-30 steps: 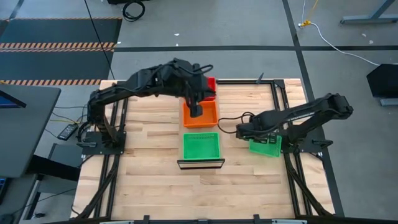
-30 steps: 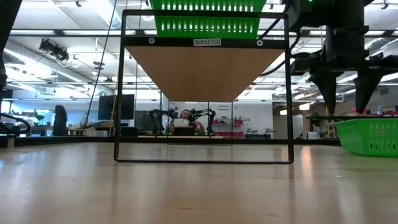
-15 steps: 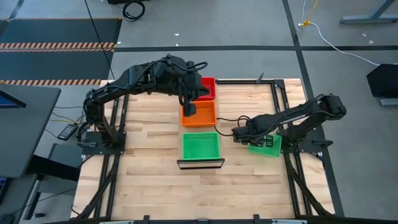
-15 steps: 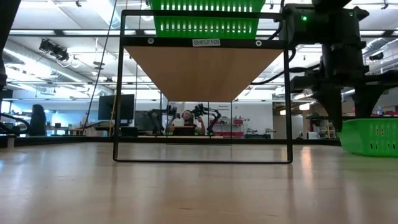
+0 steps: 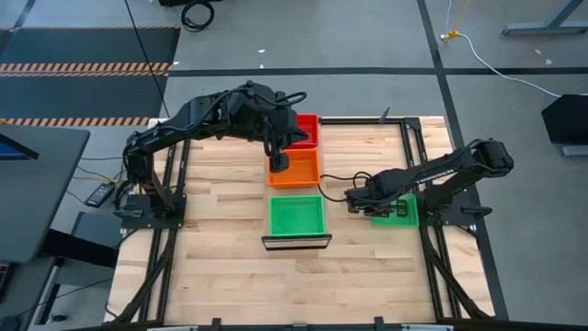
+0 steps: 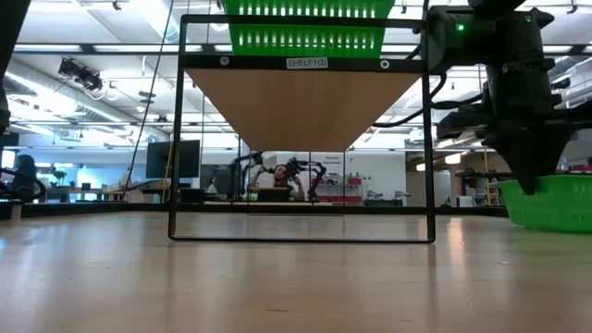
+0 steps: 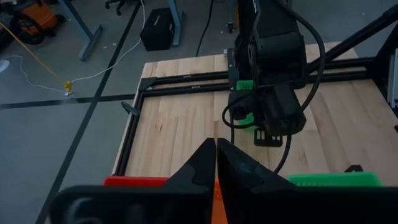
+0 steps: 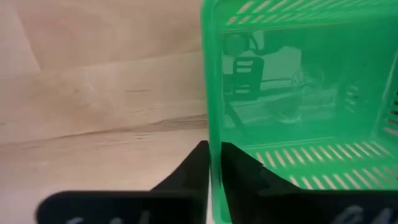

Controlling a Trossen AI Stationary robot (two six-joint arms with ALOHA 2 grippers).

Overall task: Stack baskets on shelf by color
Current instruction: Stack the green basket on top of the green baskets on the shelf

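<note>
Right gripper [image 8: 211,163]: pinching green basket [image 8: 298,93] wall, centre-right | Left gripper [image 7: 216,163]: closed, empty, hovering over orange basket [image 5: 295,169], upper centre.

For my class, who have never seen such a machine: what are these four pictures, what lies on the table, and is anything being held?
They show one moment from four cameras: one above the table, one at table height, and one on each arm's wrist. The machine is two dark robot arms with two-finger grippers. A raised shelf down the table's middle carries a red basket, an orange basket and a green basket in a row. Another green basket sits on the table to the right. The right gripper has closed on that basket's wall, as its wrist camera shows. The left gripper is shut and empty, over the orange basket.
</note>
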